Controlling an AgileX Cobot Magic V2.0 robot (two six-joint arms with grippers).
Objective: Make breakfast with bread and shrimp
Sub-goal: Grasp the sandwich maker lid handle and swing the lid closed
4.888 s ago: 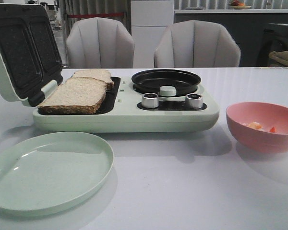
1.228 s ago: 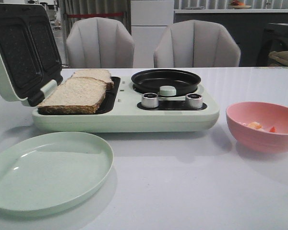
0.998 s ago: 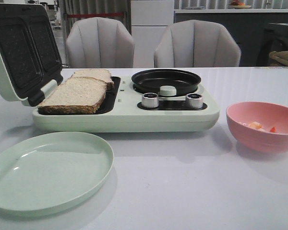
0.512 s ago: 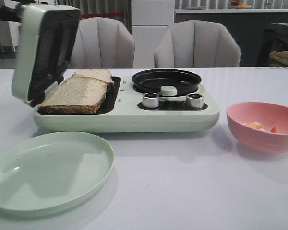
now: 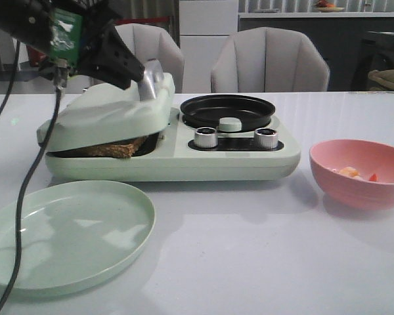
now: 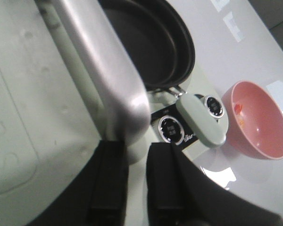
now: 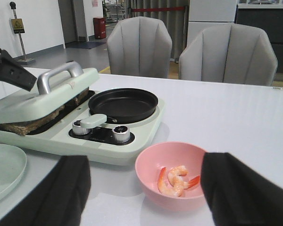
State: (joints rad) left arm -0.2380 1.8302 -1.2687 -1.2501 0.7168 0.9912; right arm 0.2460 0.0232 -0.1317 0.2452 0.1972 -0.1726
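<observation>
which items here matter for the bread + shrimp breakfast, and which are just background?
In play: bread under the sandwich-maker lid, left gripper at the lid handle, shrimp in the pink bowl, black pan.
Background: green plate, two chairs.

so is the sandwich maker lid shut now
Not fully: the lid rests tilted on the bread, a gap showing along its front edge.

No legible text — only blurred marks beside the maker's dials (image 6: 172,128).
</observation>
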